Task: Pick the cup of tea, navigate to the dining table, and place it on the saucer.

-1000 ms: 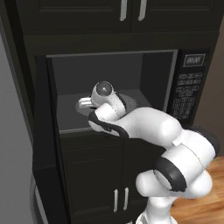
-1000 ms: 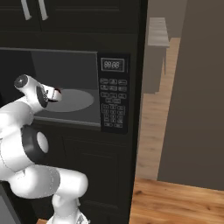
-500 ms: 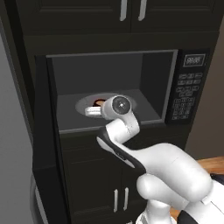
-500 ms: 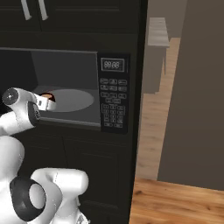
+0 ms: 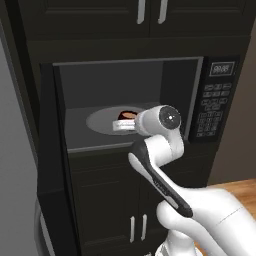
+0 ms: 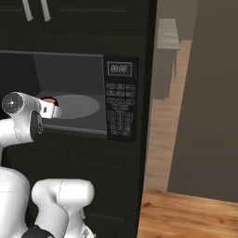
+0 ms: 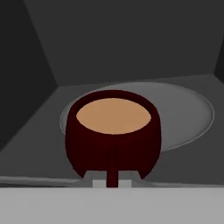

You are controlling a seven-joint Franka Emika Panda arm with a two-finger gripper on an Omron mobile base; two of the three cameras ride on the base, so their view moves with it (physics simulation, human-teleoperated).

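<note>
Here the gripper [image 5: 124, 125] is inside the open microwave [image 5: 125, 107], reaching in from the front, and its white hand sits just in front of the cup of tea [image 5: 127, 115]. In the hand view the cup of tea [image 7: 113, 133] is very close and centred, with its thin handle turned toward the camera and the light brown liquid visible from above. The finger tips show at the bottom of that view, one on each side of the cup's handle. The cup is held upright by its handle at the round grey turntable [image 7: 192, 113], near its front edge on the side of the arm. In the left base view only a small dark red part of the cup shows above the white hand, held in the gripper. In the right base view the gripper [image 6: 55, 109] points into the cavity and a bit of the cup of tea [image 6: 49, 99] is seen just behind it, at the left end of the turntable [image 6: 79, 106]. The microwave has a dark control panel [image 6: 121, 98] with a small display and buttons at its right side. Dark cabinet doors [image 5: 150, 11] with light handles are above it, and more dark doors are below. A wooden floor [image 6: 186, 209] is at the lower right.
</note>
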